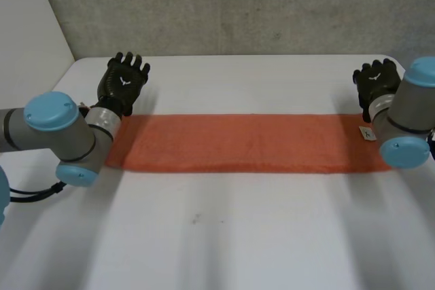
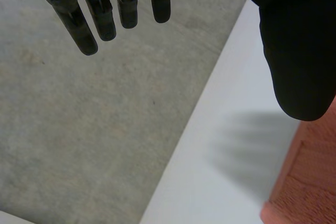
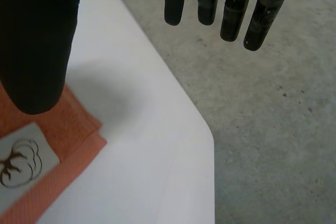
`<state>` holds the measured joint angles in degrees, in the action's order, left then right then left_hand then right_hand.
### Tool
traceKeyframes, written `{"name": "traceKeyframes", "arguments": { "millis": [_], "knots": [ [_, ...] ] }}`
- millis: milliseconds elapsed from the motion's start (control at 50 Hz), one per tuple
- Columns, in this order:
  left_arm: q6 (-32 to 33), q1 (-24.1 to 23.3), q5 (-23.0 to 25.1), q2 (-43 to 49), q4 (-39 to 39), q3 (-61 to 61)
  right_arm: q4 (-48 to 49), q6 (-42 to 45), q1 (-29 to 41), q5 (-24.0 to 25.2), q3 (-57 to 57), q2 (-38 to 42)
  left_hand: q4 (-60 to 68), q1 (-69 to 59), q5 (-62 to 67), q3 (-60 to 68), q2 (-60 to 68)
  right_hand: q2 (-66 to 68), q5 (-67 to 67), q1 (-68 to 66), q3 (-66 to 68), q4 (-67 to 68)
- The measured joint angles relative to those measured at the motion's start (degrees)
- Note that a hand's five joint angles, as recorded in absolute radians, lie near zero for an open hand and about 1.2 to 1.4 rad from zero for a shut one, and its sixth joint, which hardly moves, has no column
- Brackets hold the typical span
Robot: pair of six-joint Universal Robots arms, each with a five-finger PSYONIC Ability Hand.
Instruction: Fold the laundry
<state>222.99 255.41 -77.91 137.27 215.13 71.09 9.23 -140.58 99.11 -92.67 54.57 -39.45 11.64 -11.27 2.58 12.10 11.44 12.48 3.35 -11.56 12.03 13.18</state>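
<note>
**Orange towel lies across the table, both hands free**

You are working on a white table [image 1: 217, 236] with a smooth, matte top. A grey concrete wall [image 1: 238, 5] stands behind its far edge. In the right wrist view the table's rounded corner [image 3: 202, 129] shows against the same rough grey surface.

The orange towel [image 1: 245, 142] lies flat near the middle of the table as a long, narrow strip. Its long axis runs side to side, from your left arm [image 1: 61, 134] to your right arm [image 1: 404, 117], and each arm covers one short end. A small white label [image 1: 367, 133] sits on the right end. The right wrist view shows a dark printed emblem on the label, with layered cloth edges beside it.

Your left hand [image 1: 122, 83] is over bare table just past the far long edge of the towel, at the left end. Its fingers [image 2: 79, 24] are straight and spread, the thumb is apart from them, and it holds nothing. The towel's corner shows beside the thumb in the left wrist view. Your right hand [image 1: 376, 81] is over bare table past the far edge at the right end. Its fingers [image 3: 231, 14] are straight and slightly parted, and they grip nothing. The labelled corner lies near its thumb
</note>
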Motion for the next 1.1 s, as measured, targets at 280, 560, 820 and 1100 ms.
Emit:
{"name": "traceKeyframes", "arguments": {
  "millis": [280, 560, 820, 1100],
  "knots": [
    [-0.93, 0.37, -0.33, -17.75, 0.73, 20.69, -2.24, -11.67, -3.71, 9.82, 19.72, -21.42, 0.0, 0.0, 0.0, 0.0, -0.04, 0.0, 0.0, 0.0, 0.0, 0.0],
    [-14.03, 0.04, -0.4, -30.32, -0.58, 34.49, -14.01, -10.97, -12.53, 20.19, 30.51, -27.31, 0.0, 0.0, 0.0, 0.0, -0.04, 8.07, 7.0, -6.08, 8.72, 7.2],
    [-23.58, 0.96, -0.43, -31.14, -2.58, 34.99, -9.99, -10.47, -17.46, 31.44, 31.92, -19.41, 0.0, 0.0, 0.0, 0.0, -0.04, 22.61, 21.0, -18.9, 23.69, 22.54],
    [-23.3, 1.22, -0.36, -30.84, -2.43, 35.65, -8.3, -10.35, -18.03, 30.78, 30.61, -15.74, 0.0, 0.0, 0.0, 0.0, -0.04, 26.27, 24.11, -21.75, 27.07, 25.83]
  ]
}}
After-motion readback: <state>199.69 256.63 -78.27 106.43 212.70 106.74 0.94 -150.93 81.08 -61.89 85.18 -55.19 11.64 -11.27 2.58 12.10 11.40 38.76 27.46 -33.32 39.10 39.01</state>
